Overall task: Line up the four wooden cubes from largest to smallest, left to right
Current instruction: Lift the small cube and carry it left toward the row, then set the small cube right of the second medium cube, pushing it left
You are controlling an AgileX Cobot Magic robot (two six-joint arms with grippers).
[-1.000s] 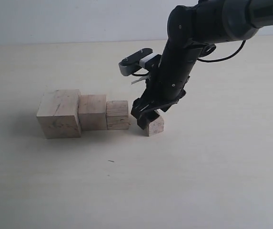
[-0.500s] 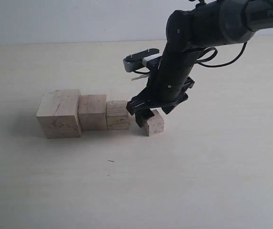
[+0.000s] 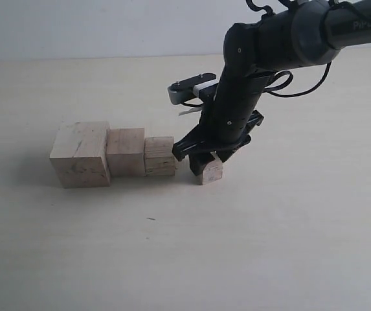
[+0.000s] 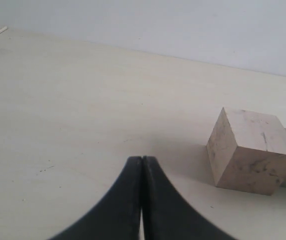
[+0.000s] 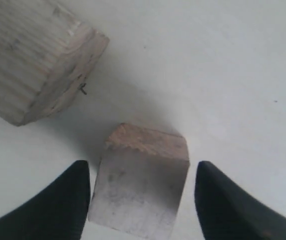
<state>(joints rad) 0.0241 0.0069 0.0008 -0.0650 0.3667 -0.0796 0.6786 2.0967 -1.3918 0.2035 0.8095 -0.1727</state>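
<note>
A pale beige matte tabletop (image 3: 107,259) fills the scene. Above its right half, the glossy black jointed right arm (image 3: 263,58) bends down toward the middle.

The four pale, unpainted light-wood cubes stand on the tabletop. The largest cube (image 3: 79,155), with dark smudges on the face toward the exterior camera, stands at the left end of a row. The second cube (image 3: 126,152) touches its right side, and the third cube (image 3: 160,156) touches the right side of that one. These three make an unbroken line that steps down in size from left to right. The smallest cube (image 3: 211,171) sits apart to the right of the third cube, with bare tabletop between them. It is turned at an angle to the row.

The right gripper (image 3: 201,162) hangs low over the smallest cube. In the right wrist view its two black fingers (image 5: 68,200) stand apart on either side of the smallest cube (image 5: 140,192). One is almost against a side, and the other shows a sliver of tabletop beside it. The cube rests on the surface, straddled but not clamped. A corner of the third cube (image 5: 38,55) lies near it without touching.

The left gripper (image 4: 142,200) has its two black fingertips pressed together, holding nothing. The left wrist view shows the largest cube (image 4: 252,150) well ahead of it.
</note>
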